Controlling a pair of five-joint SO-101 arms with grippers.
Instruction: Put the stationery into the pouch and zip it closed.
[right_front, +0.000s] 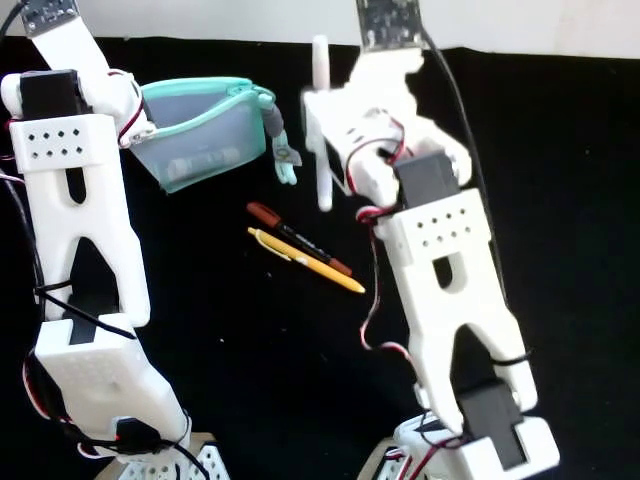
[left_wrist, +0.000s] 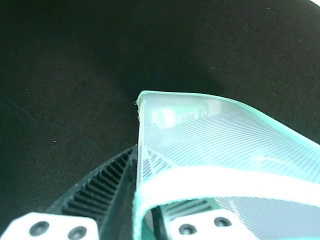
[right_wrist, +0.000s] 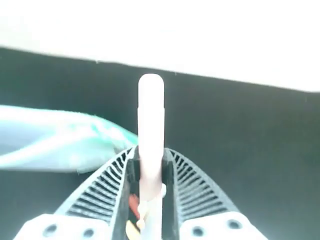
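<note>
While left gripper (right_front: 138, 128) clamps the pouch (right_front: 200, 135) edge, up at far left (mouth looks open), right gripper (right_wrist: 150, 156) pinches a white pen (right_wrist: 150, 115) upright just right of it. Step: loading. Next, prob: tilt pen, feed into mouth. Brown marker (right_front: 298, 238) + yellow pen (right_front: 305, 260) lie on table (right_front: 250, 380) btwn arms.

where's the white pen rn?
In the high view, the white pen stands upright in the right claw, beside the zipper end of the pouch, beyond the brown pen and yellow pen.

Black table (right_front: 250, 350), white wall (right_front: 550, 22).
</note>
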